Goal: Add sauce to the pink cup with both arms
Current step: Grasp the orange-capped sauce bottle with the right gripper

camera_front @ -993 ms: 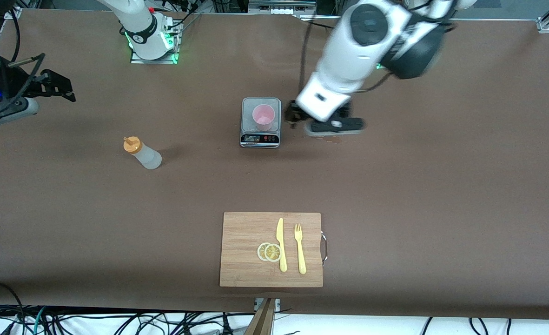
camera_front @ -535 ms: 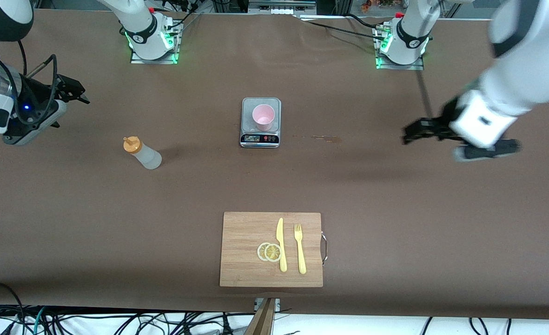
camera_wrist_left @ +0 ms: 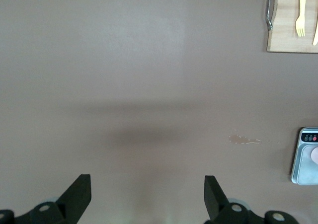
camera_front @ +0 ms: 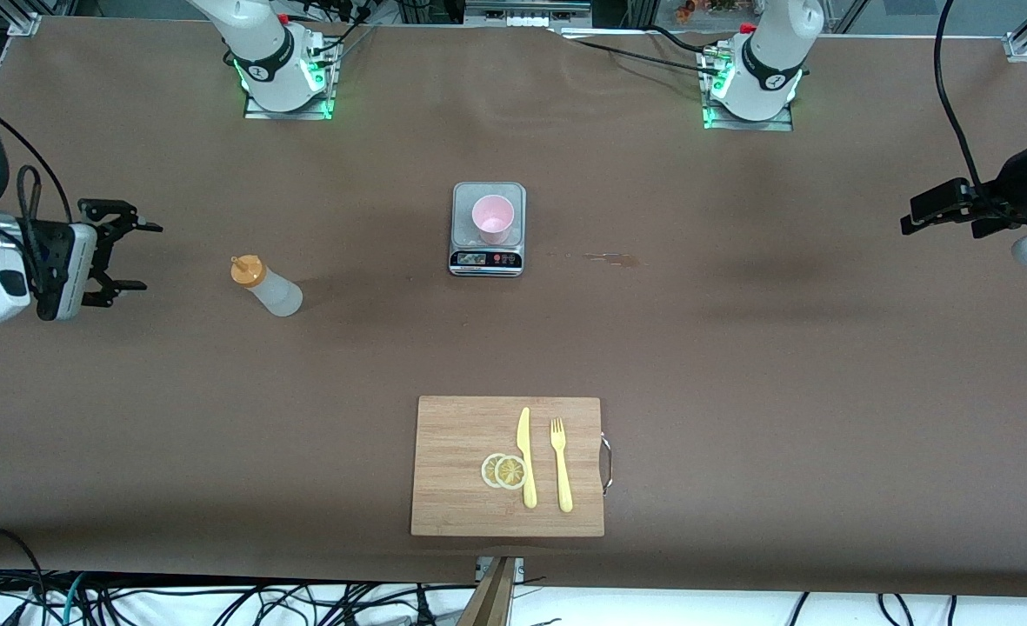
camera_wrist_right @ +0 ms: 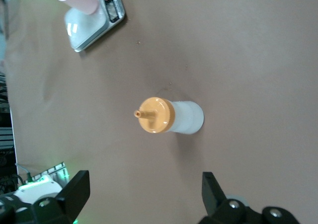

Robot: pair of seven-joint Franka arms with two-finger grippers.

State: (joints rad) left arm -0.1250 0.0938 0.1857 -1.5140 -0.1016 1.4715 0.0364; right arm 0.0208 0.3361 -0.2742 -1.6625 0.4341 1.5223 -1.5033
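Brown covers the whole table (camera_front: 739,365), and the scale (camera_front: 488,228) near its middle serves as the landmark. On the scale's plate stands the pink cup (camera_front: 492,219), upright. The sauce bottle (camera_front: 267,287) stands alone on the table toward the right arm's end from the scale and a little nearer the front camera, its orange cap (camera_front: 247,270) on. A small wet stain (camera_front: 610,257) lies just beside the scale toward the left arm's end. Nearer the front camera than the scale lies a wooden board (camera_front: 461,461) with two lemon slices (camera_front: 503,470), a yellow knife (camera_front: 526,456) and a yellow fork (camera_front: 561,464).

Both arms are cut off by the front view's edges. The left wrist view catches only the corner of the scale (camera_wrist_left: 305,157) and an edge of the board (camera_wrist_left: 288,30).

The right gripper (camera_front: 130,256) hangs over bare table at the right arm's end, well apart from the bottle, jaws spread wide and holding nothing; its wrist view shows the bottle (camera_wrist_right: 171,117) between the fingertips' lines but far off. The left gripper (camera_front: 917,216) hangs over the left arm's end, jaws wide apart and empty.

A second ago the left gripper was just beside the scale; it has since swung away to the table's end. The right gripper has turned toward the bottle.
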